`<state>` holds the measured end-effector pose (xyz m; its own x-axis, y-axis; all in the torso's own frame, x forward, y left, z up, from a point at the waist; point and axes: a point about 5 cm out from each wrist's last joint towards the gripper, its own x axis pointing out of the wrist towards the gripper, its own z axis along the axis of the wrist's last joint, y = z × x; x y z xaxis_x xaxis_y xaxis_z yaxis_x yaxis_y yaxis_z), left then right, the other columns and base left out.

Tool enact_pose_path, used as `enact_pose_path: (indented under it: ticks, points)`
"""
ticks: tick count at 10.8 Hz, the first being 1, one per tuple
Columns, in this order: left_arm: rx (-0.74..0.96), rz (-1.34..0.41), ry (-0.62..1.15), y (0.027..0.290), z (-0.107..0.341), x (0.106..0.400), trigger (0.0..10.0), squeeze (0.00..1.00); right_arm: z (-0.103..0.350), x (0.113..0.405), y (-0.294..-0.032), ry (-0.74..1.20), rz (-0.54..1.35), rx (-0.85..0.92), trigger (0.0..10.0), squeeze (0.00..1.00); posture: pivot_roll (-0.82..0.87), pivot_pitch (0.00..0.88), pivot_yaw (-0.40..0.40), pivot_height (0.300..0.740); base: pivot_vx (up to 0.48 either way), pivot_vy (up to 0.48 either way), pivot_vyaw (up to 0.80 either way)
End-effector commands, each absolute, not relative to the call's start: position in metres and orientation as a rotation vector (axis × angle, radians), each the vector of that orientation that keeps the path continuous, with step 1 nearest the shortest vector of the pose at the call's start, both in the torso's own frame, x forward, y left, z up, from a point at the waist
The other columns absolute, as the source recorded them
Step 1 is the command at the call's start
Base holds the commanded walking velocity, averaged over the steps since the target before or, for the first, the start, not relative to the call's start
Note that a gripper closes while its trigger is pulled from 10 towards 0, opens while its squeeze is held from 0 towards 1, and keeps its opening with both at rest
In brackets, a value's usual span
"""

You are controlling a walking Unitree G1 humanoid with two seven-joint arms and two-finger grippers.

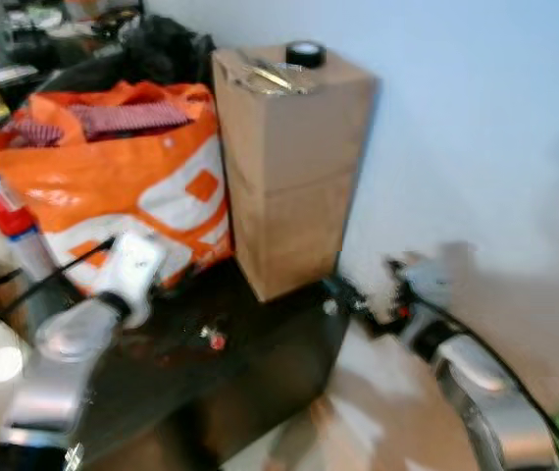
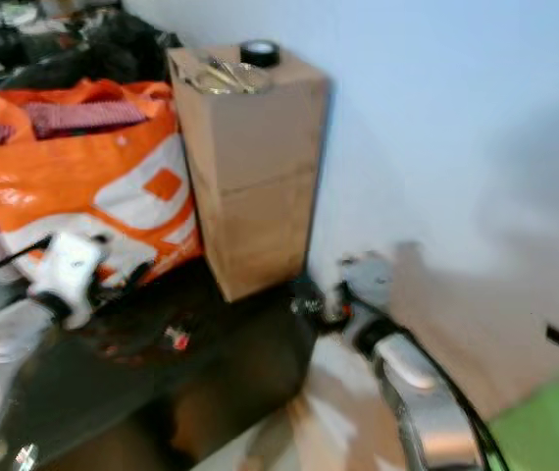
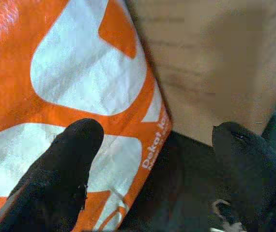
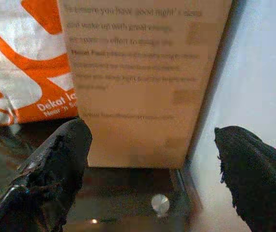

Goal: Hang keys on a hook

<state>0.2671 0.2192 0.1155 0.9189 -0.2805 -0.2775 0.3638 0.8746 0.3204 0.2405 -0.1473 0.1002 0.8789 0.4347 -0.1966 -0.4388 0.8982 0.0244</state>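
Observation:
A small red and silver object (image 1: 211,339), perhaps the keys, lies on the dark glass table (image 1: 260,383) in front of the orange bag. It is too blurred to be sure. My left gripper (image 3: 157,140) is open, well above the table, facing the gap between the orange bag (image 1: 113,177) and the cardboard box (image 1: 289,167). My right gripper (image 4: 152,140) is open too, at the table's right corner, facing the foot of the box. Nothing sits between either pair of fingers.
A black tape roll (image 1: 305,53) and something shiny (image 1: 278,77) rest on top of the box. A pale blue wall (image 1: 476,128) stands behind and to the right. Clutter fills the back left. A round metal stud (image 4: 160,204) marks the glass corner.

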Motion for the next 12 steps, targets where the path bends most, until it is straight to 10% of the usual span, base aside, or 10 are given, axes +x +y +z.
enact_pose_path:
  ticks: [1,6,7,8,11,12]
  points:
    - [0.371,-0.431,0.198,0.206,0.121,0.271,10.0,0.00,0.101,0.237,-0.156,0.218,0.451,-0.030,10.0,0.00,-0.09,0.000,0.006,0.732,0.000,0.000,0.00]
    - [0.508,-0.720,0.376,0.190,0.092,0.296,10.0,0.00,0.101,0.218,-0.157,0.301,0.555,-0.111,10.0,0.00,-0.15,0.000,0.005,0.732,0.000,0.000,0.00]
    - [0.481,-0.764,0.425,0.188,0.086,0.300,10.0,0.26,0.101,0.216,-0.157,0.316,0.564,-0.127,10.0,0.00,-0.17,0.000,0.002,0.732,0.000,0.000,0.00]
    - [0.450,-0.776,0.559,0.191,0.074,0.304,10.0,1.00,0.101,0.214,-0.159,0.337,0.569,-0.141,10.0,0.00,-0.17,0.000,-0.009,0.732,0.000,0.000,0.00]
    - [0.496,-0.722,0.692,0.195,0.052,0.307,10.0,0.90,0.099,0.206,-0.158,0.390,0.611,-0.193,10.0,0.00,-0.20,0.053,-0.028,0.732,0.000,0.000,0.00]
    - [0.493,-0.740,0.721,0.196,0.048,0.304,10.0,0.00,0.099,0.204,-0.157,0.398,0.621,-0.195,10.0,0.00,-0.20,0.075,-0.034,0.732,0.000,0.000,0.00]
